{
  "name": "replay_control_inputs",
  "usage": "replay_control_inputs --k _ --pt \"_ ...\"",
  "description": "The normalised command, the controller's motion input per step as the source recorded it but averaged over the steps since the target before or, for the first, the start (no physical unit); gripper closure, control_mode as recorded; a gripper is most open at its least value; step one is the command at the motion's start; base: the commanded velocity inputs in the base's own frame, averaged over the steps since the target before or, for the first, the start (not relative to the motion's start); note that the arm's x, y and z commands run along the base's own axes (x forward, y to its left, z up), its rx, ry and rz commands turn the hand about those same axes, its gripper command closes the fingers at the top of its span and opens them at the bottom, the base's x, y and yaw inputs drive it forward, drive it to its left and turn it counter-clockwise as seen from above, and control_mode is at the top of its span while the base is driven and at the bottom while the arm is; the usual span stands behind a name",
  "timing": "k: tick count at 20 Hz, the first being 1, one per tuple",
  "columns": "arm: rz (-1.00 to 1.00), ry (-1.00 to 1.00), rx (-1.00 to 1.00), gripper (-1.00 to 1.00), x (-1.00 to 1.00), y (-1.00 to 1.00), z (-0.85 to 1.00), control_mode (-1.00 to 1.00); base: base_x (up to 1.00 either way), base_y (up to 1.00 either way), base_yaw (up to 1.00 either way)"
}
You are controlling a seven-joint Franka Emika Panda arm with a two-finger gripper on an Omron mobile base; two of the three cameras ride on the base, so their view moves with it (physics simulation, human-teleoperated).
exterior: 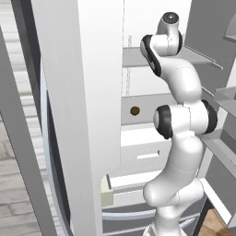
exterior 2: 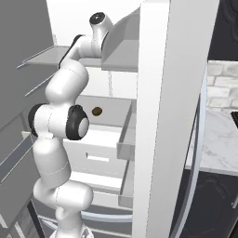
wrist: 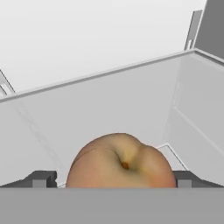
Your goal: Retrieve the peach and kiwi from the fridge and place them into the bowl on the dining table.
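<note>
The white jointed arm (exterior: 182, 138) is rising and reaching forward, its two-finger gripper (wrist: 111, 180) closed on a peach, dark fingertips (wrist: 41, 179) at either side of it.

At the far left of the left base view we see a pale horizontal-slatted surface (exterior: 10, 69) and, below it, a floor of light grey-brown planks (exterior: 11, 193). At that view's lower right corner a patch of warm wooden floor (exterior: 216, 223) shows. In the right base view we find a wall of pale grey brick (exterior 2: 222, 83) at the right, dark cabinetry (exterior 2: 228, 28) above it, and dark cabinet fronts (exterior 2: 211, 204) lower down. The light is even and soft.
</note>
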Motion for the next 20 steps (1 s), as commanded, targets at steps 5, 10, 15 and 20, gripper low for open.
replay_control_inputs --k 5,10,15,20 --pt "-0.01 0.00 0.00 1.00 0.23 -0.08 -0.35 -1.00 0.00 0.00 0.00" --pt "-0.02 0.03 0.00 1.00 0.06 -0.10 -0.34 -1.00 0.00 0.00 0.00" --pt "-0.01 0.02 0.00 1.00 0.00 -0.03 -0.07 -1.00 0.00 0.00 0.00" --pt "0.01 0.00 0.00 1.00 -0.23 0.00 -0.10 -1.00 0.00 0.00 0.00"
